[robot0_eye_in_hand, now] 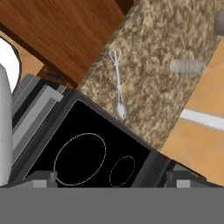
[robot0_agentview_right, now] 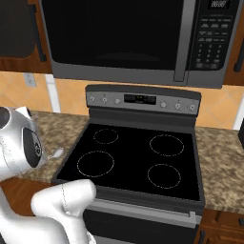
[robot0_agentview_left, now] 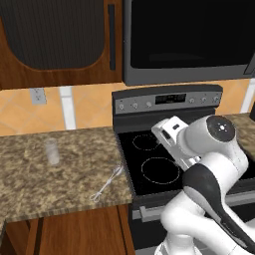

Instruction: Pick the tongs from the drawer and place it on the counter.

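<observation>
**Tongs lying on the granite, arm raised over the stove**

Fingertips of the two-finger gripper (robot0_eye_in_hand: 111, 181) rise dark at the bottom of the hand view, standing wide apart with nothing between them. Beyond them lies the black glass stovetop (robot0_agentview_left: 154, 167) with its ringed burners. Just beside its left edge, the slender silvery-white wire tongs (robot0_agentview_left: 108, 183) rest flat on the speckled brown-and-beige granite counter (robot0_agentview_left: 30, 174), near its front edge, their wider end toward the stove. Farther back on the slab stands a clear drinking glass (robot0_agentview_left: 51, 151), upright and well apart from the tongs. Above the stove hangs a dark microwave (robot0_agentview_right: 128, 38).
</observation>
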